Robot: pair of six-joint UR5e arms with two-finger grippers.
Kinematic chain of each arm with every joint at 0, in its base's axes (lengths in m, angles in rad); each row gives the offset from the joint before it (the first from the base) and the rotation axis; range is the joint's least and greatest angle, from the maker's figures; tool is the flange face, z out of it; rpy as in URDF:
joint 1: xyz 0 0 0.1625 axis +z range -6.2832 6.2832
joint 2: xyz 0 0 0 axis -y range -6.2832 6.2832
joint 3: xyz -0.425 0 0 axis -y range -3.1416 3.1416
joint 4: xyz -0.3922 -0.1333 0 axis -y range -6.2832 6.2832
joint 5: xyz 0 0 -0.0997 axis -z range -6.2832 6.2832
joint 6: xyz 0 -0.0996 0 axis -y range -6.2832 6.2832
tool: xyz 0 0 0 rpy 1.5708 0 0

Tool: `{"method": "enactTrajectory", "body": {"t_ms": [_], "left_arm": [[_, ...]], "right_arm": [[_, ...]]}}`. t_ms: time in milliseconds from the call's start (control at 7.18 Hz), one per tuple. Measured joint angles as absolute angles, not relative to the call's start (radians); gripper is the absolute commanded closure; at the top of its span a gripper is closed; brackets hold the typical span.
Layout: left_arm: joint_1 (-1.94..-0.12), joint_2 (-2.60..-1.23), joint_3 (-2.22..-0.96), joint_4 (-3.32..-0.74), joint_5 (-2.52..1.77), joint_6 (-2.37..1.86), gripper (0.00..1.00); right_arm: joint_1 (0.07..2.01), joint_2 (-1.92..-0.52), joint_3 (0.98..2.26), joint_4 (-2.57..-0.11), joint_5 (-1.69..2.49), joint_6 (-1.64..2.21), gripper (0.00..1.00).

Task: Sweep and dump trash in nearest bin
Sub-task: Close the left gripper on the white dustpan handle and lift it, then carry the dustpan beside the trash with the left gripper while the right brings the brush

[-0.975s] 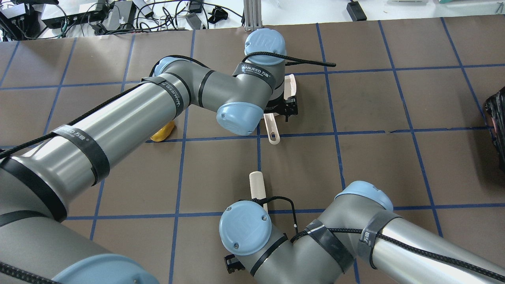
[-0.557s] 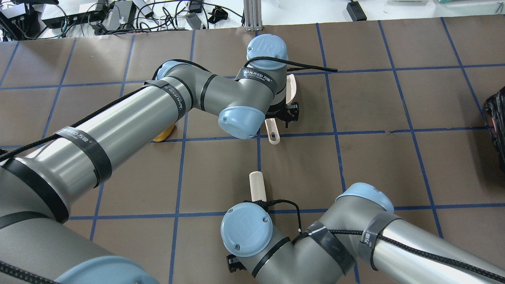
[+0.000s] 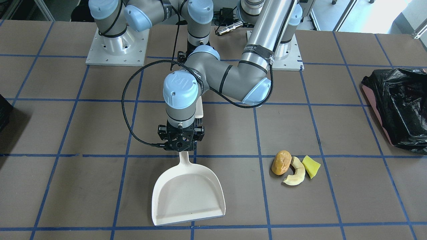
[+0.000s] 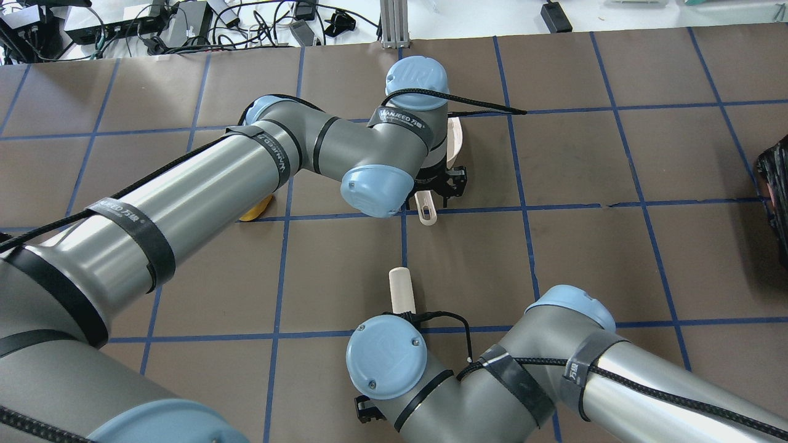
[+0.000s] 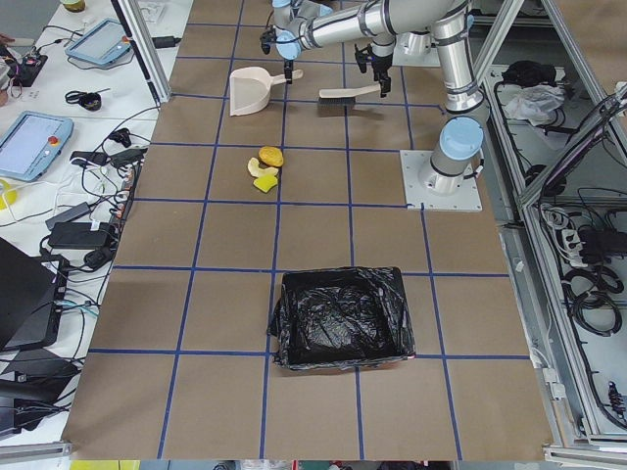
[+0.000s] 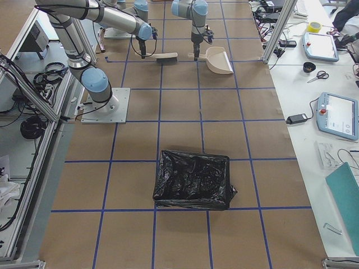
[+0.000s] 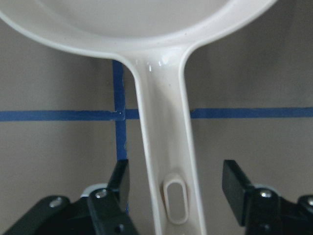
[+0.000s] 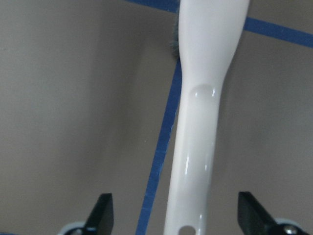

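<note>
- Straddling the white brush handle [image 8: 200,122] nearest the robot's base, the right gripper [image 8: 176,210] has its jaws spread wide. Both fingers stand clear of the handle and grip nothing. The brush head is mostly hidden; only a sliver of bristles [image 8: 173,46] shows.
- Farther out, the left gripper [image 7: 176,183] is likewise open, with a finger on each side of the dustpan handle [image 7: 161,137] and a gap on both sides.
- Beyond it the white dustpan [image 3: 186,196] lies flat, mouth facing away from the robot. In the overhead view the left arm [image 4: 184,178] covers nearly all of it.
- Left of the dustpan and apart from it, the trash sits bunched: an orange-brown lump [image 3: 281,162], a curved peel [image 3: 297,175] against it, and a yellow wedge [image 3: 311,166] just beside.
- Far left, well apart from the trash, is the black-lined bin [image 3: 397,106], cut off by the front view's edge, its pinkish wall only a strip.
</note>
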State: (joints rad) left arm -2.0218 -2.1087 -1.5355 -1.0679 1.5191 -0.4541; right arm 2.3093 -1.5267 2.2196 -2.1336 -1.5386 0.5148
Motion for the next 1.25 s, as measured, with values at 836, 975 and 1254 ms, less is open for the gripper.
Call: {"method": "enactTrajectory", "body": {"t_ms": [836, 975, 1254], "left_arm": [[-2.018, -2.088, -1.521, -1.121, 1.488, -0.452, 1.00], [-2.013, -2.077, -1.512, -1.122, 1.490, -0.430, 1.00], [-1.948, -2.057, -1.445, -1.167, 1.501, -0.290, 1.00]], "right_arm": [[2.306, -1.528, 2.218, -2.127, -1.529, 0.527, 0.75], [2.304, -1.528, 2.217, -2.127, -1.527, 0.527, 0.76], [2.299, -1.528, 2.216, -2.127, -1.528, 0.527, 0.90]]}}
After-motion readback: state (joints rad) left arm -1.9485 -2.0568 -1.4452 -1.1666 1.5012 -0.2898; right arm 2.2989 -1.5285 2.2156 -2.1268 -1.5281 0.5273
